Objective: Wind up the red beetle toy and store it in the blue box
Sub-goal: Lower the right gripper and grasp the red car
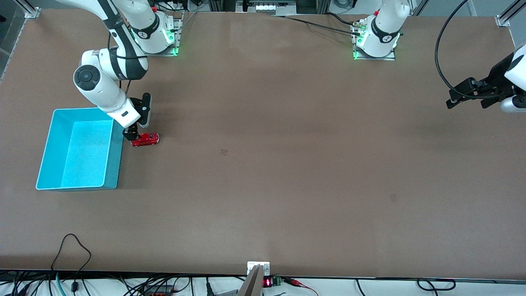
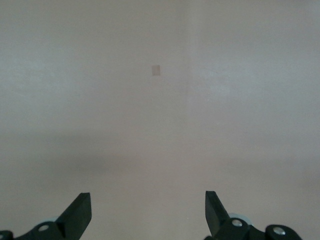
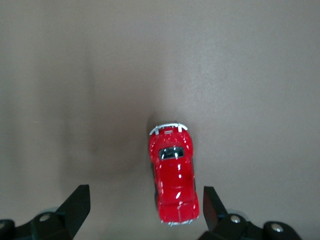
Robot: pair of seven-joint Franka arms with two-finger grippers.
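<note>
The red beetle toy stands on its wheels on the brown table, close beside the blue box at the right arm's end. My right gripper hangs open low over the toy's end nearest the box. That end lies between the fingers, closer to one of them, with nothing gripped. The box is light blue, open-topped and empty. My left gripper waits open over bare table at the left arm's end, holding nothing.
Two small darker marks show on the tabletop. The arm bases stand along the table edge farthest from the front camera. Cables trail over the edge nearest it.
</note>
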